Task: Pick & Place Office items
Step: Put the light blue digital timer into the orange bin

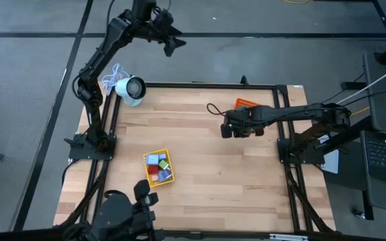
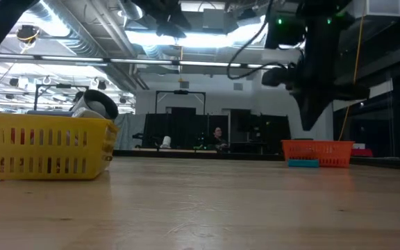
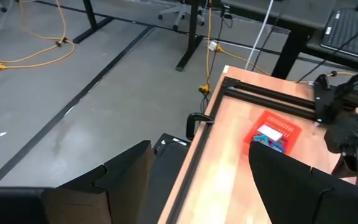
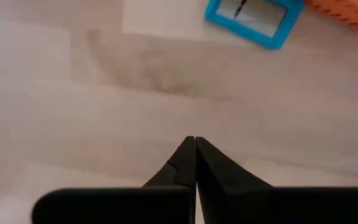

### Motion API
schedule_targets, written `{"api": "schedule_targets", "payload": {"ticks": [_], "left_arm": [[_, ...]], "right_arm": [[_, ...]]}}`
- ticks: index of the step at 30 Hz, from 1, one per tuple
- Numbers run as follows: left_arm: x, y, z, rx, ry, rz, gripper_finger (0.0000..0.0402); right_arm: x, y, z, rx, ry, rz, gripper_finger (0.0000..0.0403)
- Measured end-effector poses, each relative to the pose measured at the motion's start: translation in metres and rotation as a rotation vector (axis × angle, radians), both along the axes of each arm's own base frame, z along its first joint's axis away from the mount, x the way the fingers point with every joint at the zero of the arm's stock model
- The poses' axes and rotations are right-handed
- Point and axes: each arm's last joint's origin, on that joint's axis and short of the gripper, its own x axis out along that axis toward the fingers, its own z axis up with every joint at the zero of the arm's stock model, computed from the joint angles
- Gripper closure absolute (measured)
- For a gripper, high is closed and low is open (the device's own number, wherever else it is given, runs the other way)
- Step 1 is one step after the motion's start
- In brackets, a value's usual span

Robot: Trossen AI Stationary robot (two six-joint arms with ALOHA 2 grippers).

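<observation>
Above the table's right half, short of its far edge, the right gripper (image 4: 195, 144) hangs with its fingers pressed together on nothing, tips pointing down at bare wood. Just beyond it a flat blue piece (image 4: 255, 17) lies on the table (image 1: 246, 174) beside the orange tray (image 2: 317, 151), which sits near the far right corner. In the low view that piece (image 2: 303, 163) rests in front of the tray's wall. It looks thin, stiff and light, with a raised rim round a paler middle; lying so flat, it likely offers only its two long edges to pinch, and the fingers must first part. Smooth plastic may slip, so a square, centred hold seems wise. More small pieces (image 1: 157, 167) fill the yellow tray (image 1: 168, 155) near the front left. The left gripper (image 1: 171, 41) waits half open beyond the far left corner, holding nothing.
</observation>
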Motion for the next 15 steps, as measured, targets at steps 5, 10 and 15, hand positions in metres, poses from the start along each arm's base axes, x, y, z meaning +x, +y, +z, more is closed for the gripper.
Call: {"api": "schedule_targets", "payload": {"ticks": [5,10,15], "left_arm": [[0.000,0.000,0.000,0.002,-0.002,0.003,0.0137],[0.000,0.000,0.000,-0.005,-0.005,0.006,0.0137],[0.000,0.000,0.000,-0.006,-0.005,0.007,0.0137]], "right_arm": [[-0.005,-0.018,-0.011,-0.048,-0.004,-0.080,0.0401],[-0.013,-0.036,-0.018,-0.064,0.018,-0.111,0.0401],[-0.017,-0.052,-0.022,-0.079,0.000,-0.121,0.0402]]}}
